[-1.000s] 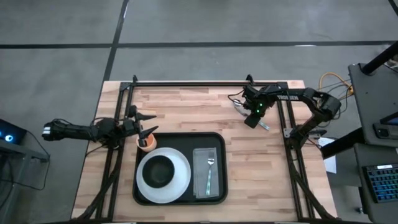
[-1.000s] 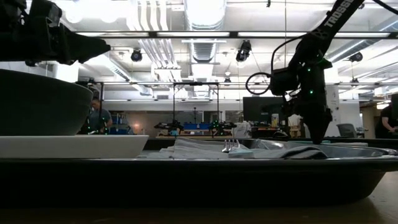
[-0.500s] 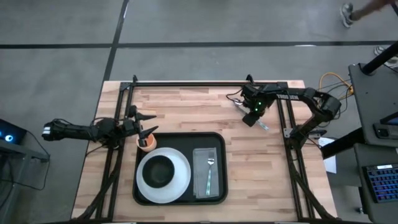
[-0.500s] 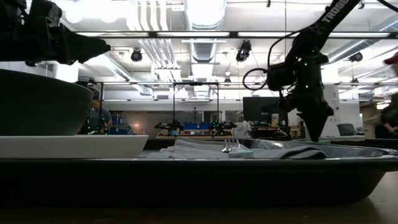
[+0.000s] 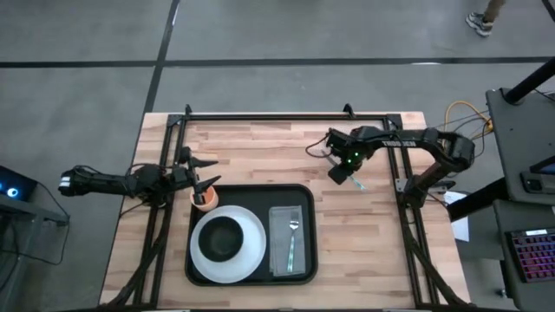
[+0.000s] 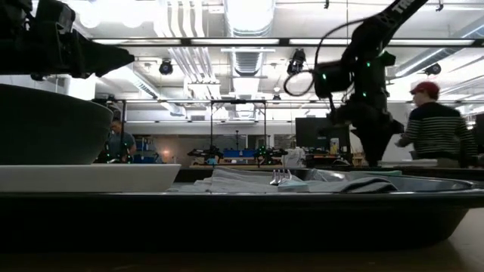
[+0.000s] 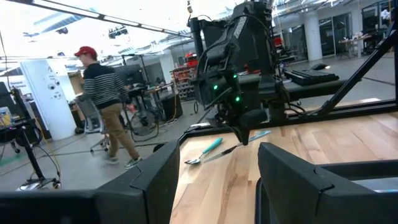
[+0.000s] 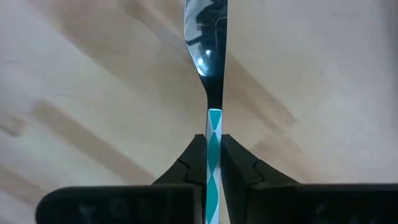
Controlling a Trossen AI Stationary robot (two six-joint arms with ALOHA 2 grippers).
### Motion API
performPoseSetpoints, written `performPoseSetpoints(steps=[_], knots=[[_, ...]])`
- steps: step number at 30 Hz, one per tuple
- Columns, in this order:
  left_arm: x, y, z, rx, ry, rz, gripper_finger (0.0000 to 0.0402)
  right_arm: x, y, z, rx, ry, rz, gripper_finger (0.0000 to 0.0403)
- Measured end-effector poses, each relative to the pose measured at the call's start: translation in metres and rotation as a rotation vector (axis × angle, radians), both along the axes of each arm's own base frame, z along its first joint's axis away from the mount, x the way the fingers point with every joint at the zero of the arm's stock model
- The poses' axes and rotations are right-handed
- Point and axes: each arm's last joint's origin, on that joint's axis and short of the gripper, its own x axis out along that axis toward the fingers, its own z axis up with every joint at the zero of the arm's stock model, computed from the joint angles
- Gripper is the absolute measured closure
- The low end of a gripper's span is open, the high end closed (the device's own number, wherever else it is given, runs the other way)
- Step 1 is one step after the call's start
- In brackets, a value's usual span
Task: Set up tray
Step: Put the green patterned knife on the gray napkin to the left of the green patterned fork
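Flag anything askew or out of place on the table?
Nothing stands out. Tray sits square, holding the plate with bowl and the cloth with fork. Right hand is shut on a teal-handled utensil over bare wood; another utensil lies nearby.

Black tray; white plate; knife handle teal-white diamonds; cup seemingly orange.

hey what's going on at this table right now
The right gripper is shut on a teal-handled knife, held above the wood behind the tray. The tray already holds a plate with a bowl, a cloth and a fork. The left gripper hangs open near an orange cup.
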Motion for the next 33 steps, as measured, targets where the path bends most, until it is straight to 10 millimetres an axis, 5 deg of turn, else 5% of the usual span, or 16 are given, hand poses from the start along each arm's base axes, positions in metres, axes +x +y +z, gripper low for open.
performPoseSetpoints(steps=[19, 33], knots=[[0.005, 0.0, -0.012, 0.003, 0.127, 0.0, 0.0203, 0.059, 0.11, 0.048, 0.003, -0.155, -0.143, 0.039], [0.005, 0.0, -0.006, -0.081, 0.078, -0.004, 0.0203, 0.129, 0.187, 0.045, 0.043, -0.158, -0.25, 0.039]])
